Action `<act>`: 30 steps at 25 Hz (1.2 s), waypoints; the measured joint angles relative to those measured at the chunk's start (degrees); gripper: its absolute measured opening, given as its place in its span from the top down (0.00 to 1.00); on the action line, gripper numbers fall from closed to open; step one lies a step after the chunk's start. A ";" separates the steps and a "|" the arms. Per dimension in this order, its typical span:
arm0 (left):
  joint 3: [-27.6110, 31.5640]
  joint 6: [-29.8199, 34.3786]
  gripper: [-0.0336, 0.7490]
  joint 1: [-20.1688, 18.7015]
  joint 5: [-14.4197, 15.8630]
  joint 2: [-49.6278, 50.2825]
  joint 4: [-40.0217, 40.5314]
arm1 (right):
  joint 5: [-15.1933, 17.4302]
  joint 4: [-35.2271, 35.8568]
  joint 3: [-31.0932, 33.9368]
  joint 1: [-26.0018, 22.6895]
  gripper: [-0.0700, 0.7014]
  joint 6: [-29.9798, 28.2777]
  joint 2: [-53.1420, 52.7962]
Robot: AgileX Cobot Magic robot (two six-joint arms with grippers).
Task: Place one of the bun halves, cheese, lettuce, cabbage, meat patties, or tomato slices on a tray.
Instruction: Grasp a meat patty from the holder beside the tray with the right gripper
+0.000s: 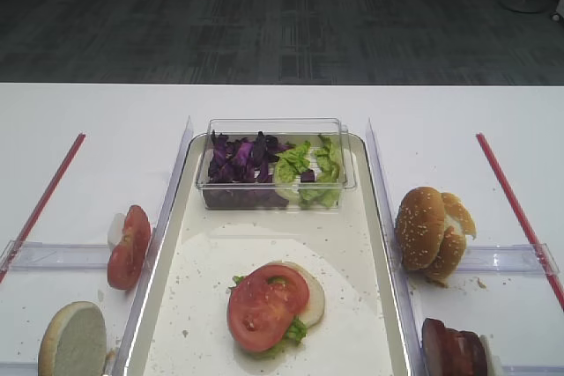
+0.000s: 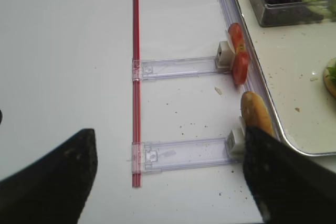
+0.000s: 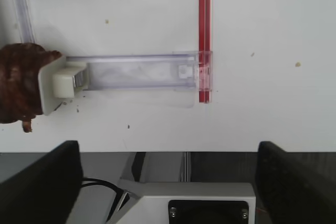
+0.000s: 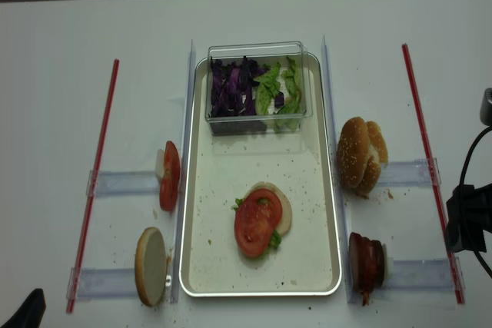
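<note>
Meat patties (image 3: 21, 85) fill right wrist view edge, dim overhead; both grippers apparently spread wide.

A white table (image 4: 61, 36) carries the cream tray (image 4: 201, 266) at its middle. Left of the tray stand tomato slices (image 4: 168, 175) and a bun half (image 4: 151, 266) on clear holders; right of it, sesame bun halves (image 4: 359, 154) and meat patties (image 4: 366, 262). Red strips (image 4: 94, 182) lie beyond both sides

Meat patties (image 1: 454, 350) cut by bottom edge — lower bun half (image 1: 310, 292) mostly hidden under tomato slice (image 1: 267, 303).
</note>
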 joint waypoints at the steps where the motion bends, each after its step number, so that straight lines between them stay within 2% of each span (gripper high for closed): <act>1: 0.00 0.00 0.29 0.00 0.00 0.00 0.00 | -0.13 0.00 -0.09 0.00 0.03 -0.41 0.97; 20: 0.00 0.00 0.29 0.00 0.00 0.00 0.00 | -0.72 2.71 -0.09 0.00 0.03 -0.97 2.70; 26: 0.00 0.00 0.29 0.00 0.00 0.00 0.00 | -0.72 5.64 -0.09 0.00 0.03 -2.11 2.70; 30: 0.00 0.00 0.29 0.00 0.00 0.00 0.00 | -0.72 5.85 -0.09 0.00 0.07 -2.73 2.70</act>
